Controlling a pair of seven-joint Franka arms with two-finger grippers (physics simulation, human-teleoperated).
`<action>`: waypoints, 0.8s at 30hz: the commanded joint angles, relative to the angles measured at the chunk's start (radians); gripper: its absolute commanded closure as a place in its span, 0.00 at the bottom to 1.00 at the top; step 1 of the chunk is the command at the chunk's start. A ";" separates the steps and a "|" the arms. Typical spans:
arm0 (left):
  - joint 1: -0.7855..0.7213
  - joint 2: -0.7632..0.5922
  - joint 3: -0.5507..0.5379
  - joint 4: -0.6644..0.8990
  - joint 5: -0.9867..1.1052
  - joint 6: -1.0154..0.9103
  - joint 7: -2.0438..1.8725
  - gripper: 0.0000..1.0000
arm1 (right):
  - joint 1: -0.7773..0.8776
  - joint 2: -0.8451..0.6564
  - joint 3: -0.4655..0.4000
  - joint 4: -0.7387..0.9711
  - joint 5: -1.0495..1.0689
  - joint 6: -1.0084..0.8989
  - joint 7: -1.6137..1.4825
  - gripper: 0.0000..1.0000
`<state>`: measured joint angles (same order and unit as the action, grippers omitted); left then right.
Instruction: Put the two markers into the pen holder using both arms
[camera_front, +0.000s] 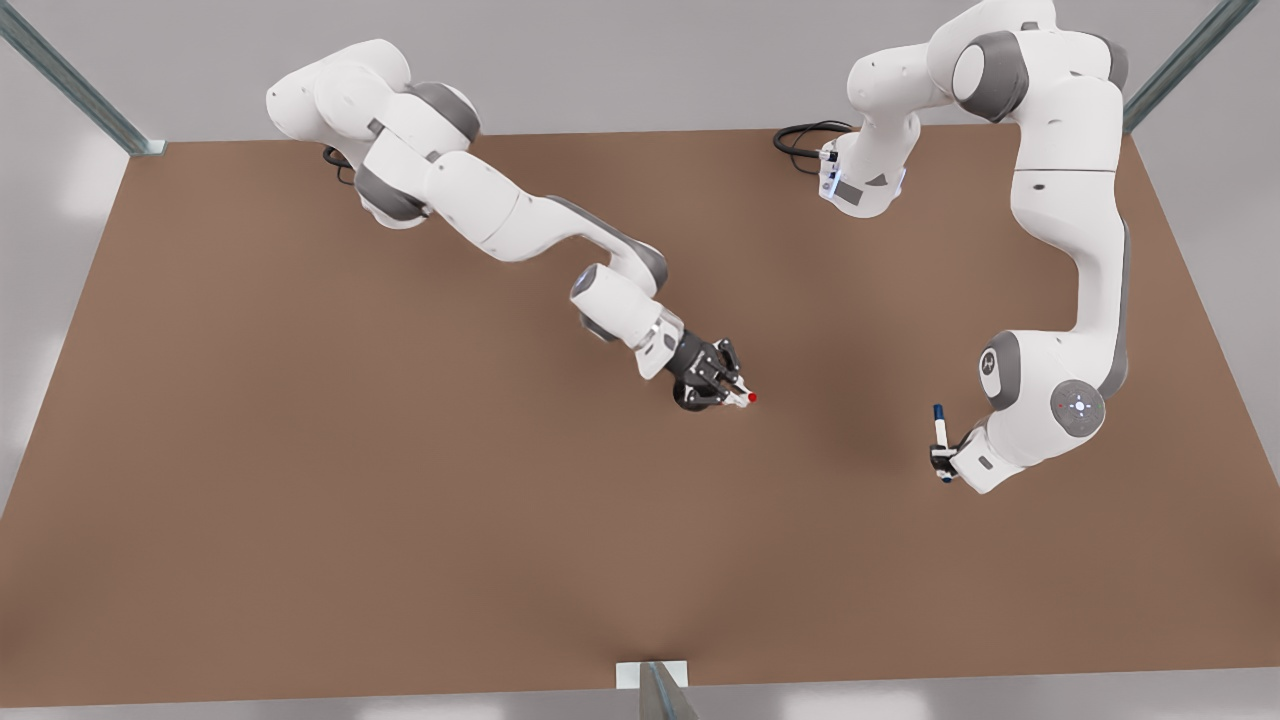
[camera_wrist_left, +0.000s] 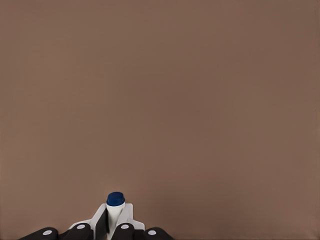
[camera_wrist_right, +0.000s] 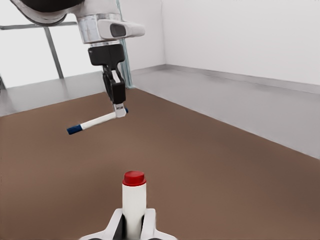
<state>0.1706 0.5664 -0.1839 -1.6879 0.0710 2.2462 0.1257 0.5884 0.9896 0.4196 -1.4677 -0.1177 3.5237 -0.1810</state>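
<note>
My right gripper (camera_front: 738, 397) hangs over the table's middle, shut on the red marker (camera_front: 751, 397), whose red end pokes out past the fingertips (camera_wrist_right: 134, 195). A dark rounded shape (camera_front: 688, 396) lies just under this gripper; I cannot tell whether it is the pen holder. On the front view's right, my left gripper (camera_front: 942, 462) is shut on the blue marker (camera_front: 939, 428), gripping it near one end. The left wrist view shows the blue end (camera_wrist_left: 115, 200) between the fingers (camera_wrist_left: 101, 223). In the right wrist view the left gripper (camera_wrist_right: 120, 111) holds the blue marker (camera_wrist_right: 95, 122) roughly level above the table.
The brown table (camera_front: 400, 500) stretches wide around both arms. Metal frame posts stand at the far corners (camera_front: 70, 75) and at the near edge (camera_front: 655, 690). A black cable (camera_front: 805, 135) loops beside the arm base at the back.
</note>
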 joint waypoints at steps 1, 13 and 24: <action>0.001 0.000 0.000 0.000 -0.010 -0.014 0.037 0.75 | 0.008 -0.035 0.011 -0.025 0.049 -0.003 0.005 0.79; -0.003 -0.005 -0.002 -0.003 -0.011 -0.014 0.031 0.75 | 0.008 -0.427 0.005 -0.591 0.227 -0.002 0.008 0.79; -0.005 -0.053 0.000 0.000 -0.046 -0.080 0.014 0.75 | 0.042 -0.298 -0.076 -0.450 0.225 -0.002 0.006 0.79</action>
<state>0.1658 0.5170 -0.1844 -1.6879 0.0439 2.1988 0.1240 0.6253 0.6814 0.3513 -1.9398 0.1040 3.5264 -0.1626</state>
